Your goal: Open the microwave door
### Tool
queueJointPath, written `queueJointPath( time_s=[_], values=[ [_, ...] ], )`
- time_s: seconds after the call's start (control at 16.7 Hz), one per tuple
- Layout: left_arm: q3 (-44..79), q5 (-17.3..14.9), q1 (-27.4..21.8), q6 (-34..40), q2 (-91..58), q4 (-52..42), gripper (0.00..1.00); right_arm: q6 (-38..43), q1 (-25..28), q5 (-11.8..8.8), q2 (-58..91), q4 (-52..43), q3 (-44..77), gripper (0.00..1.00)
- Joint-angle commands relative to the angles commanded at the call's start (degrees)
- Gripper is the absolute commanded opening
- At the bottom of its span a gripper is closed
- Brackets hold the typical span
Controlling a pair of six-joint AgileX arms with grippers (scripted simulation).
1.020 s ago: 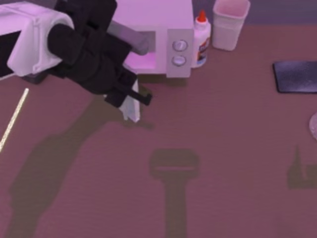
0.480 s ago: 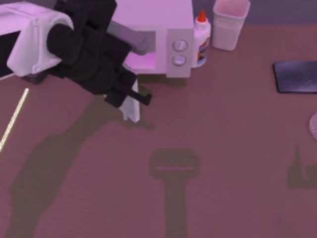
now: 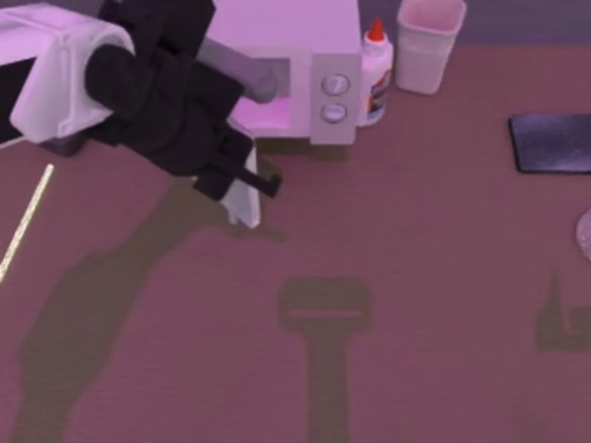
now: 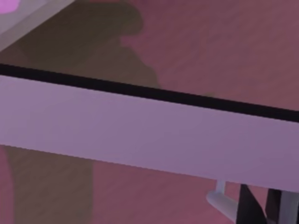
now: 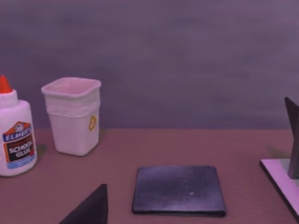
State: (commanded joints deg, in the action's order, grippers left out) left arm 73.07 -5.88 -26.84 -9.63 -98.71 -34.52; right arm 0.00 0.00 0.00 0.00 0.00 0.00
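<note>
Brown table (image 3: pixel 416 277), microwave (image 3: pixel 295 37) at its 12 o'clock edge with the door swung out.

At 10 o'clock, the left gripper (image 3: pixel 242 180) meets the free edge of the microwave door (image 3: pixel 246 198), which stands edge-on toward 6 o'clock from the open cavity; whether its fingers clamp it, I cannot tell. Filling the left wrist view, the door is a pale band. At the microwave's 3 o'clock stand a glue bottle (image 3: pixel 373 74) and cup (image 3: pixel 428 44), with a dark pad (image 3: pixel 552 143) farther right. Only the right gripper's (image 5: pixel 196 219) finger tips show, spread apart, holding nothing.
</note>
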Motion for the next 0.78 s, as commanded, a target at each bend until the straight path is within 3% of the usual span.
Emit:
queueJointPath(
  time_s=[0.48, 0.78],
  values=[
    [-2.82, -4.34, 3.4, -8.62, 2.51, -1.18, 0.0, 0.0, 0.0, 0.0, 0.0, 0.0, 0.0, 1.0],
    [-2.91, -4.72, 3.7, -9.18, 2.86, -1.13, 0.0, 0.0, 0.0, 0.0, 0.0, 0.0, 0.0, 1.0]
  ],
)
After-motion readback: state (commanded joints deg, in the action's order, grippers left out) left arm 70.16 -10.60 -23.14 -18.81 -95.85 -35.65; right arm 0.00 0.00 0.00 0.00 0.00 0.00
